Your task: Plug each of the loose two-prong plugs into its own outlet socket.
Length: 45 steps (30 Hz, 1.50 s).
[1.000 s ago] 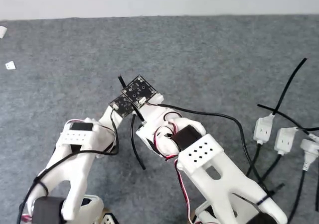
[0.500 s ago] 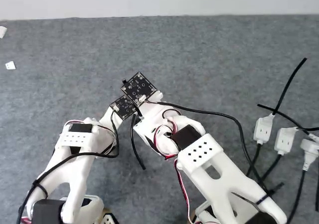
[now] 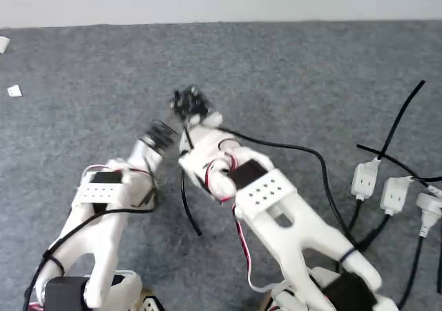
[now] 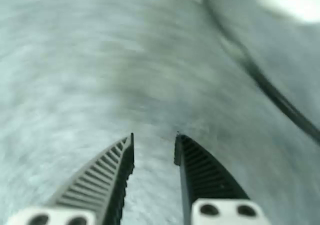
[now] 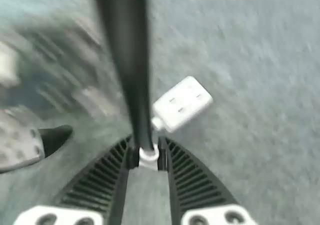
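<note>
My right hand (image 5: 145, 154), raised over the tabletop (image 5: 260, 60), clamps a black cord (image 5: 125, 60) near a white socket (image 5: 181, 104). My left hand (image 4: 153, 145) hangs parted, empty.

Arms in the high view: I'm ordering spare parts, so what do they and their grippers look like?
The left arm and right arm are white shells with black motor blocks; red, white and black wires loop along the right one. The left gripper and right gripper have black, ribbed, tapering fingers.

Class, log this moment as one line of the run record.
left gripper: open, empty, over grey table | right gripper: shut on black cord | white outlet socket: on table, close beyond right gripper
</note>
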Each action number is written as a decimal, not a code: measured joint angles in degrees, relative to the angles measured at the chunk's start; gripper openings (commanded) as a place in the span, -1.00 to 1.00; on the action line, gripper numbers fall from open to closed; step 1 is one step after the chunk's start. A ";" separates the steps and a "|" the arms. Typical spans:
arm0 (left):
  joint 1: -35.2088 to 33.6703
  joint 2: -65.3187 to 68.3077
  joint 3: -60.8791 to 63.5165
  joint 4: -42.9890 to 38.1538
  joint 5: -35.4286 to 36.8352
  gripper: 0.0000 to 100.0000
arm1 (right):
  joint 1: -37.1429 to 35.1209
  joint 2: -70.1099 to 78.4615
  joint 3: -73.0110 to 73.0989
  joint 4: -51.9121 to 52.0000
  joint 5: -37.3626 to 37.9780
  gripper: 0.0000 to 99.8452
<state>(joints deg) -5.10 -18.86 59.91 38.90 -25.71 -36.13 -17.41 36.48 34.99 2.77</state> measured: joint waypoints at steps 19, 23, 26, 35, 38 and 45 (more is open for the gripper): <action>-6.95 0.00 5.45 -22.86 26.55 -0.75 | 5.71 34.20 -34.02 2.64 -11.78 -0.98; -6.95 0.00 5.45 -22.86 26.55 -0.75 | 6.77 35.87 -35.34 3.16 -11.78 -0.98; -6.95 0.00 5.45 -22.86 26.55 -0.75 | 7.38 35.87 -35.34 3.96 -11.96 -0.98; -6.95 0.00 5.45 -22.86 26.55 -0.75 | 7.30 35.87 -35.34 4.40 -12.13 -0.98; -6.95 0.00 5.45 -22.86 26.55 -0.75 | 7.12 35.87 -35.34 4.40 -12.13 -0.98; -6.95 0.00 5.45 -22.86 26.55 -0.75 | 7.12 35.87 -35.34 4.40 -12.31 -0.98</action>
<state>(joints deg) -12.04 -18.86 65.36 16.04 0.84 -29.01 18.46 1.14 39.38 -9.54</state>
